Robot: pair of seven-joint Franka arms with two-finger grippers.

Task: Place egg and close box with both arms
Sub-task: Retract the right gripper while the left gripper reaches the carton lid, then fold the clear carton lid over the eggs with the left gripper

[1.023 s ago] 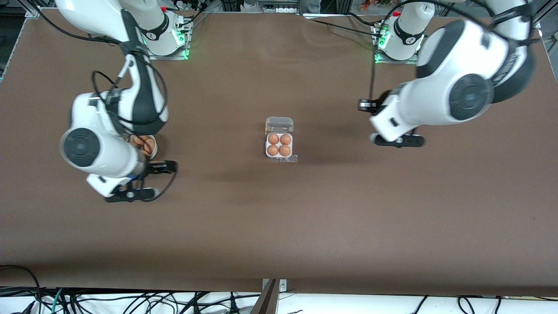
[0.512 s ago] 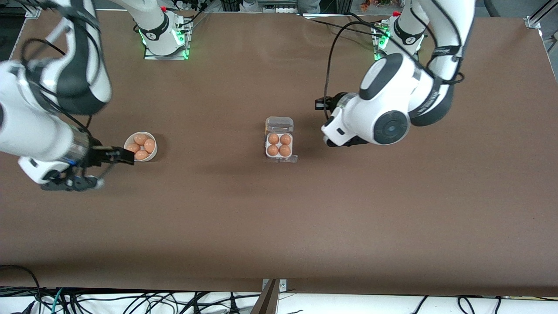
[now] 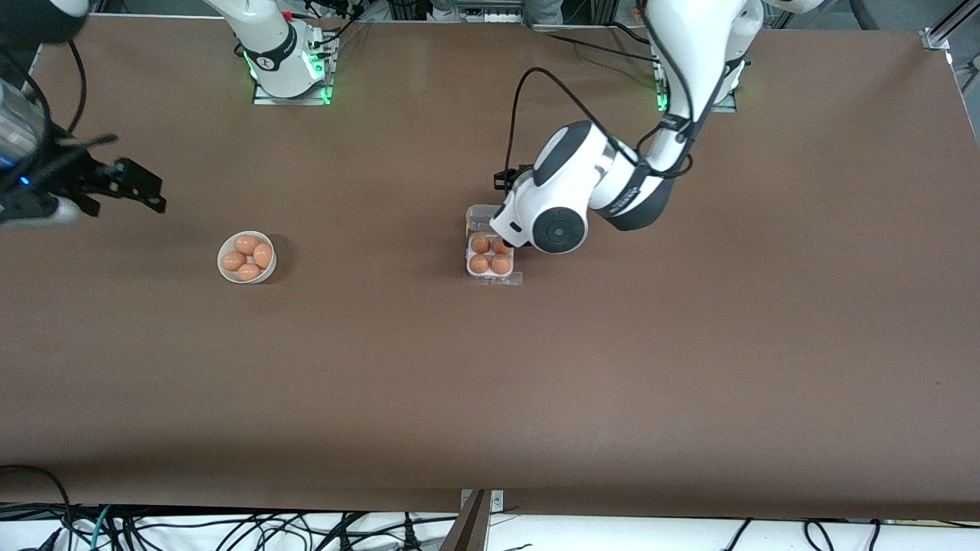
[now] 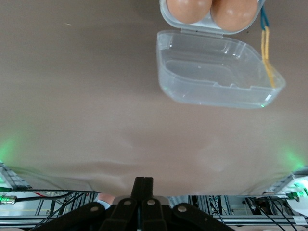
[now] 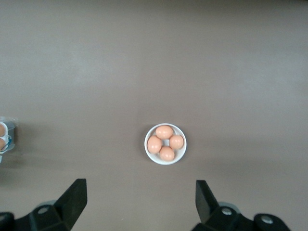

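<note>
The box [image 3: 490, 260] sits mid-table with a brown egg in every cell. Its clear lid [image 3: 490, 218] lies open, farther from the front camera than the tray. The left arm's wrist [image 3: 557, 226] hangs over the lid's edge and hides its gripper in the front view. In the left wrist view the left gripper [image 4: 143, 185] is shut and empty, with the lid [image 4: 216, 72] and two eggs [image 4: 188, 9] in sight. My right gripper [image 3: 115, 187] is open and empty, high over the right arm's end of the table; it also shows in the right wrist view [image 5: 139, 199].
A round white bowl [image 3: 246, 258] with several brown eggs stands toward the right arm's end; it also shows in the right wrist view [image 5: 165, 143]. The box's edge shows at that view's border [image 5: 4, 137]. The brown table [image 3: 490, 383] spreads bare nearer the front camera.
The left arm swung in from its end of the table to over the box's open lid. The right arm rose from beside the bowl and drew back toward its table end.
</note>
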